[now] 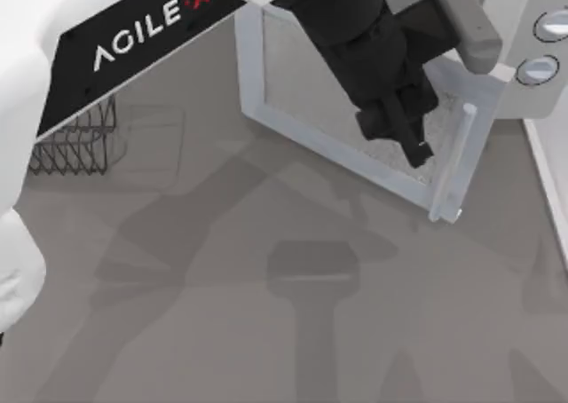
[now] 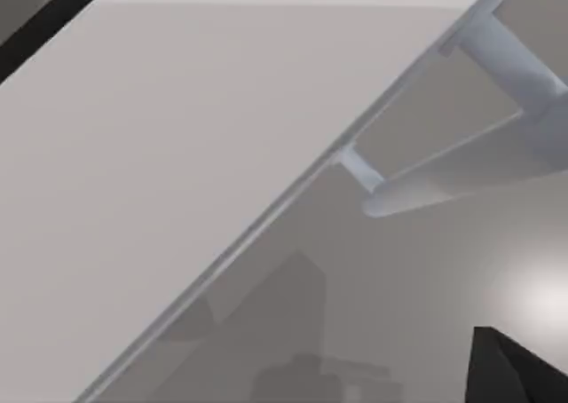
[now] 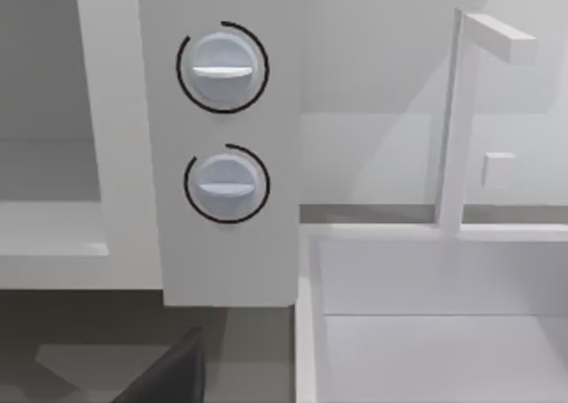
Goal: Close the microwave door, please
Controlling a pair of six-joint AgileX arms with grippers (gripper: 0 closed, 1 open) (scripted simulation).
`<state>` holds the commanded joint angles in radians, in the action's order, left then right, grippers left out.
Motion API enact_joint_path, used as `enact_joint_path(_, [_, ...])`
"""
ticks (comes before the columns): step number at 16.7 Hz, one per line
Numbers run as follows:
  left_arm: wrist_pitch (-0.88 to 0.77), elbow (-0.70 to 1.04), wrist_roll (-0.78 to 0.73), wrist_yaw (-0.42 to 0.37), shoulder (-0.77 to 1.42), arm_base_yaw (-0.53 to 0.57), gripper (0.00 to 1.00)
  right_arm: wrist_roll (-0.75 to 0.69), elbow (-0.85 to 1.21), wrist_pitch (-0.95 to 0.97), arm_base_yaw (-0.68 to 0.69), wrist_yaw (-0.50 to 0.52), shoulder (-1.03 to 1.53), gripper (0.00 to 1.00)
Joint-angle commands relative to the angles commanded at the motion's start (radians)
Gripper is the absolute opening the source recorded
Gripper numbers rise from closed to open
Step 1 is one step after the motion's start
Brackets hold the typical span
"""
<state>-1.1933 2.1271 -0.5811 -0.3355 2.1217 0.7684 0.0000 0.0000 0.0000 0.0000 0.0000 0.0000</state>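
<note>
1. The microwave [image 1: 541, 30] fills the upper right of the top view. It is a big white box, so I judge it heavy enough to stay put under a push. Its cavity opening lies at the top centre.

2. The door [image 1: 293, 83] stands swung open, running from the upper centre toward the middle right of the top view. It is a flat white frame around a grey window. I judge it stiff, light and free on its hinge, so a steady push on the panel should swing it. The window may be the weaker part, so the frame is the safer place to press.

3. The left arm [image 1: 124, 39] crosses the upper left of the top view, and its dark wrist reaches over the door.

4. A wire rack [image 1: 75, 146] sits at the left edge, well apart from the door.

5. The handle [image 1: 457, 159] is a pale bar on short posts at the door's free edge, middle right of the top view. It looks rigid and smooth. Pressing near it, far from the hinge, gives the most leverage.

6. The left gripper [image 1: 413, 146] points at the door's face, just beside the handle. I cannot tell whether its fingers are wide or narrow, or whether it touches the panel.

7. Two knobs [image 3: 222, 123] sit upper left in the right wrist view, and a dark finger [image 3: 173, 376] shows at the bottom edge there.
</note>
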Motion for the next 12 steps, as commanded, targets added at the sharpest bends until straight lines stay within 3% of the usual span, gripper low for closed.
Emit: enact_joint_path(12, [-0.033,0.035,0.018,-0.003,0.04,0.032,0.0,0.0,0.0,0.0,0.0,0.0,0.0,1.0])
